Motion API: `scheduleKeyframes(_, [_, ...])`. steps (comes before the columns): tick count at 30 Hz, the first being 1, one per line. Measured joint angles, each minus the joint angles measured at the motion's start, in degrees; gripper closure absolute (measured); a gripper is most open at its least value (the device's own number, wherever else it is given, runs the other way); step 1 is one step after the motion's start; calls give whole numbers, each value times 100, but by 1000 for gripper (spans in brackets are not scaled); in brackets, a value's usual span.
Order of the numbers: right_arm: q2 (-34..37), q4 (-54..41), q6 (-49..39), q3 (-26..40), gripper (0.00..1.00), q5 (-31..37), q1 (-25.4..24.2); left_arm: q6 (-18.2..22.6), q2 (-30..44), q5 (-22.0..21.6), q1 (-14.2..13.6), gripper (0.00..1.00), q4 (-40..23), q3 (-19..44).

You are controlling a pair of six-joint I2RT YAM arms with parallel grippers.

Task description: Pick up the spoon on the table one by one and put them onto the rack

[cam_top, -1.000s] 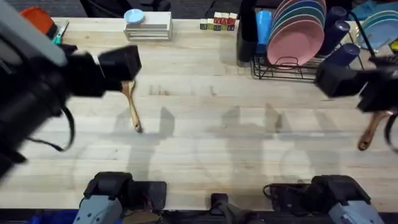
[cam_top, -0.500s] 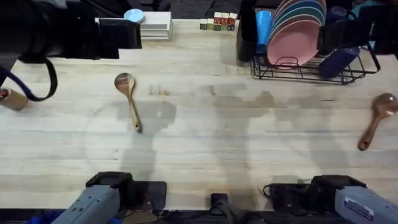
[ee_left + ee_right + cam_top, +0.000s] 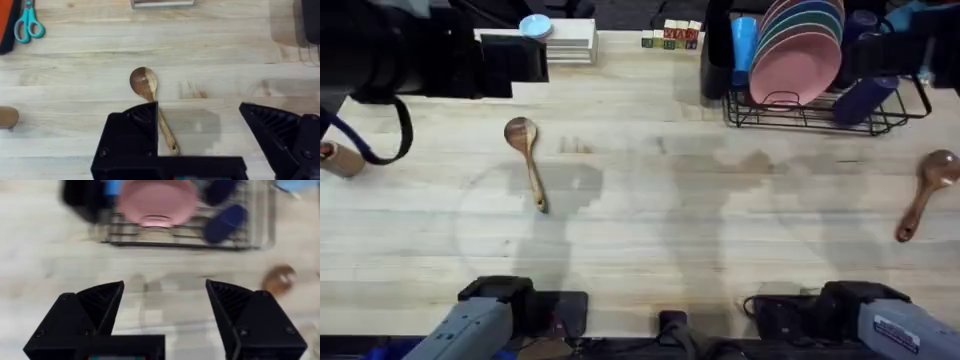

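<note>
Two wooden spoons lie flat on the light plank wooden tabletop [image 3: 650, 240], both untouched. First wooden spoon with dark brown round bowl and slim paler handle [image 3: 528, 160] sits left of centre in the overhead view, bowl toward the top of the frame, handle running down and slightly right. In the left wrist view the same spoon [image 3: 151, 102] shows a two-tone bowl, darker on one side, with its handle passing beside the black left finger. Second matching spoon [image 3: 923, 192] is at the right edge of the overhead frame, bowl up, handle slanting down-left; its bowl appears blurred in the right wrist view [image 3: 280, 278].

Black wire dish rack [image 3: 815, 110] sits upper right, holding a stack of pink and teal plates [image 3: 800, 50], dark blue cups [image 3: 865, 95] and a tall black utensil cup [image 3: 716, 50].

Left tool [image 3: 200, 135] is released, fingers wide apart, grasping nothing, above the first spoon. Right tool [image 3: 165, 307] is also released and empty, fingers spread, above bare tabletop in front of the rack.

Teal-handled scissors [image 3: 27, 25] lie near the far left edge.
</note>
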Motion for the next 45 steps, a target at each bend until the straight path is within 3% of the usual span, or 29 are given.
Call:
scheduleKeyframes(6, [-291,-125,359,0,5,421,-1068,0,0,0,-2,8,-87,2])
scheduleKeyframes(12, [-493,-176,461,0,5,550,-2347,0,0,0,-2,7,-95,2])
scheduleKeyframes(17, [-509,-210,495,0,5,597,-3107,0,0,-2,0,7,-95,2])
scheduleKeyframes(35, [-457,-149,500,0,5,1239,-3260,0,0,0,0,7,36,2])
scheduleKeyframes(45, [124,-153,666,2,5,1600,-3623,0,0,0,-1,7,31,2])
